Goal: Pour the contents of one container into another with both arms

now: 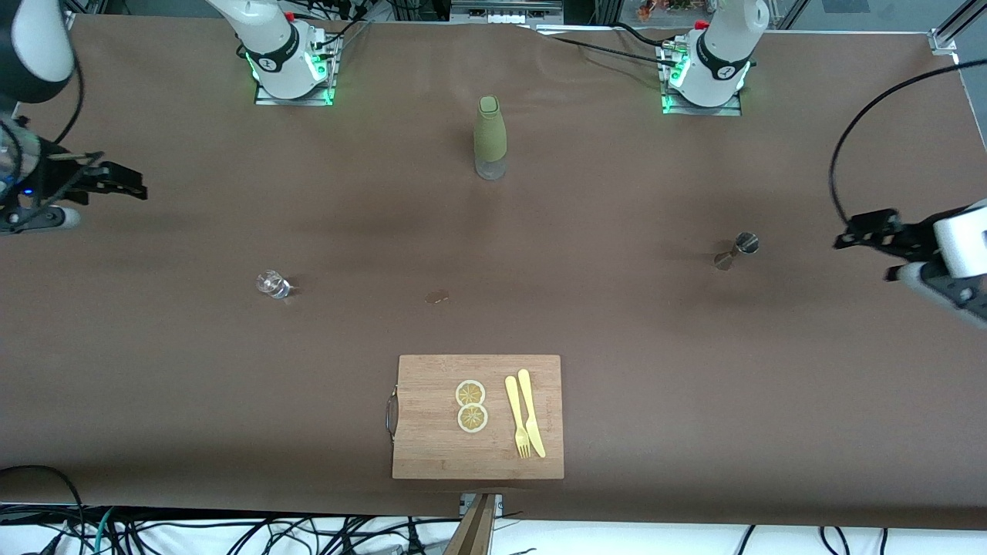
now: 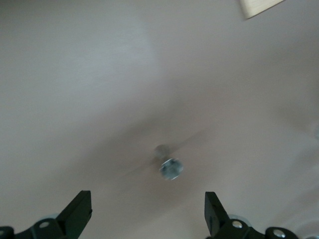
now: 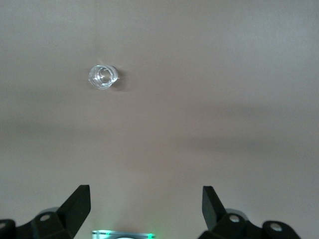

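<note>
A small clear glass [image 1: 271,284] stands on the brown table toward the right arm's end and also shows in the right wrist view [image 3: 103,77]. A metal jigger [image 1: 736,250] stands toward the left arm's end; the left wrist view shows this jigger [image 2: 169,165] ahead of the fingers. A green bottle [image 1: 490,139] is upright between the two arm bases. My right gripper [image 1: 133,187] [image 3: 147,206] hovers open over the table's edge at its own end. My left gripper [image 1: 848,235] [image 2: 148,214] hovers open over the table, apart from the jigger. Both hold nothing.
A wooden cutting board [image 1: 432,432] lies near the front edge with two lemon slices [image 1: 471,405], a yellow fork [image 1: 515,416] and a knife [image 1: 532,412]. A small stain [image 1: 437,296] marks the table's middle. The board's corner [image 2: 259,6] shows in the left wrist view.
</note>
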Robot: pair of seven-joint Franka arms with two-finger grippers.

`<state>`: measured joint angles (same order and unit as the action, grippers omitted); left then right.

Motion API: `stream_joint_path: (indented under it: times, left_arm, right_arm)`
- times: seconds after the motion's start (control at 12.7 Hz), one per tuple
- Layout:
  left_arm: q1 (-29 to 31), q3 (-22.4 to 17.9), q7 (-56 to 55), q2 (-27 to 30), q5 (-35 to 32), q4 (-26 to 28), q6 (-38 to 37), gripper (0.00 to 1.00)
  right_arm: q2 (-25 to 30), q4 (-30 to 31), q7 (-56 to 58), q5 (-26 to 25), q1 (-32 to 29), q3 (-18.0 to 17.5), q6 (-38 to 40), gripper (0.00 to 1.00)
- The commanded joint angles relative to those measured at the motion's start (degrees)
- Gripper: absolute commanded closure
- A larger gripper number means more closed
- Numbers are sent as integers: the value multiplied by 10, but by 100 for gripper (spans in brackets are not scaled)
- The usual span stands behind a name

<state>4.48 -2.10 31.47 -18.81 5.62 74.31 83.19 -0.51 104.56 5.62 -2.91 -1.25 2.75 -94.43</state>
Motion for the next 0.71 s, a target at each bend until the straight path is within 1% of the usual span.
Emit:
stream_joint_path:
  times: [0.0, 0.08, 0.16, 0.24, 0.31, 0.39, 0.63]
  left_arm:
    - [-4, 8, -122, 47, -33, 5, -7, 0]
    - [-5, 24, -182, 53, -32, 4, -20, 0]
    - [-5, 43, -219, 54, -33, 2, -30, 0]
    - [-6, 50, -259, 59, -32, 3, -37, 0]
    - [-9, 59, -312, 67, -31, 4, -51, 0]
    - [-8, 68, -345, 74, -31, 5, -58, 0]
    - [-9, 69, -348, 85, -28, 12, -58, 0]
  right_arm:
    - [9, -69, -79, -10, -1, -27, 80, 1]
    - [6, -101, -86, -6, 0, -27, 103, 1]
    - [6, -126, -73, 7, -1, -9, 111, 1]
    - [7, -147, -69, 44, 4, 15, 123, 1]
    - [7, -168, -69, 70, 5, 28, 124, 1]
    - [7, -168, -70, 71, 6, 33, 104, 0]
    - [12, -93, -69, 64, 8, 30, 42, 1]
